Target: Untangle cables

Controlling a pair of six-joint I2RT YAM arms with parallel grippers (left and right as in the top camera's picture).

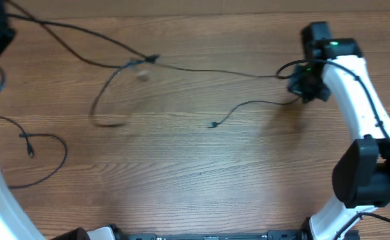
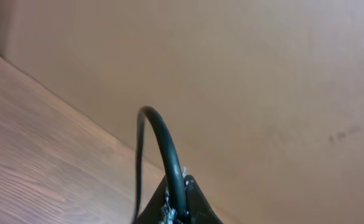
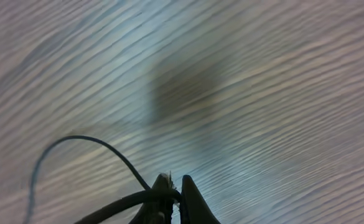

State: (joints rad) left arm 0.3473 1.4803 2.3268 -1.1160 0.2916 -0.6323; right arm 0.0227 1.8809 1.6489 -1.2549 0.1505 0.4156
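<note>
Cables [image 1: 201,69] lie spread over the wooden table [image 1: 221,180]: a long black cord runs from the far left corner through a small tangle [image 1: 141,61], where a loop [image 1: 105,113] sags toward the near side, and on to the right. A shorter cord [image 1: 248,104] curls from the right side to a loose plug [image 1: 213,125] near the middle, and a third cord [image 1: 58,143] loops apart by the left edge. The left gripper [image 2: 177,211] is clenched on a black cable arching out of its fingertips, and the right gripper [image 3: 172,202], low over the tabletop, is likewise clamped on cable.
</note>
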